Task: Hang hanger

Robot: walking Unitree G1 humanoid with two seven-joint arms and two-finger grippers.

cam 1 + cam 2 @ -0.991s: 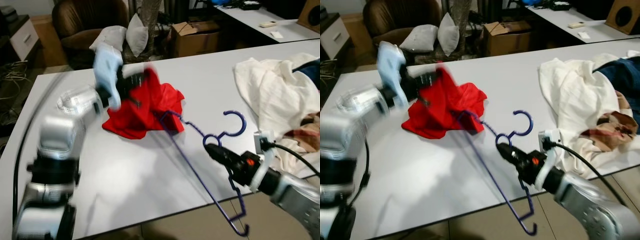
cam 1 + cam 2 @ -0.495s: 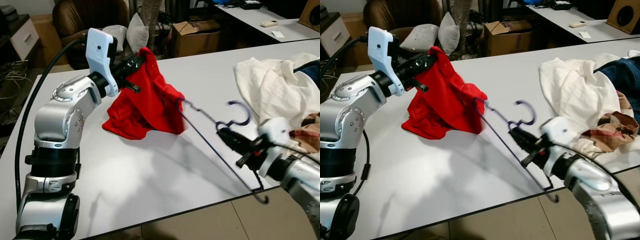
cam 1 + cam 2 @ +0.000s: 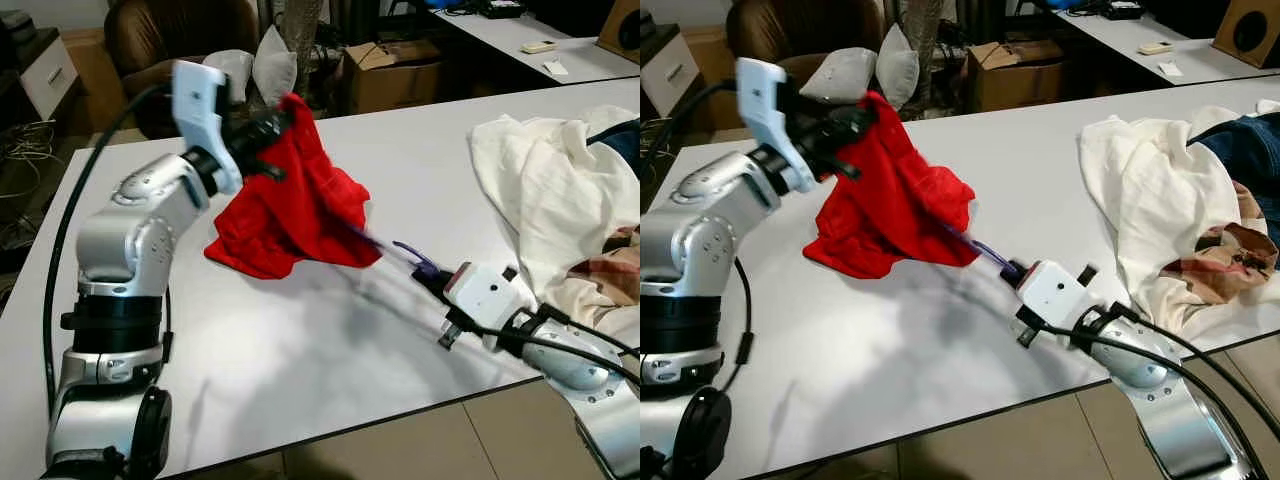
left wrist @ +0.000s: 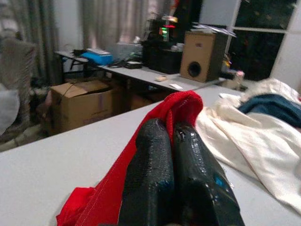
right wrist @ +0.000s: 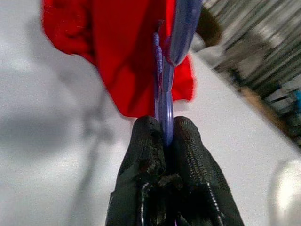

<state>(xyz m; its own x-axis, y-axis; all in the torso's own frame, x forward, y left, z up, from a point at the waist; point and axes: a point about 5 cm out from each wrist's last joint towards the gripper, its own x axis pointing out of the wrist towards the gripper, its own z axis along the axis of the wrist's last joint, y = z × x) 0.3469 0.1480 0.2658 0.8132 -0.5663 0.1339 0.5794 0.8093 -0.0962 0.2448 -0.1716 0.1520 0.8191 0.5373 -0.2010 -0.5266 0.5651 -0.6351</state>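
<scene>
Hanger (image 5: 162,101) now deeper in garment (image 3: 290,200); between pinching fingers (image 5: 143,155)

Hanger (image 3: 980,248) tip seemingly inside shirt (image 3: 895,205)

no text, label, brand or number can be read on anything here.

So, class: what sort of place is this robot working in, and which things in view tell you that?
Probably a lived-in room of a home or workroom, used for sorting laundry: clothes lie on a white table, a brown armchair with cushions stands behind it, and a cardboard box sits on the floor.
</scene>
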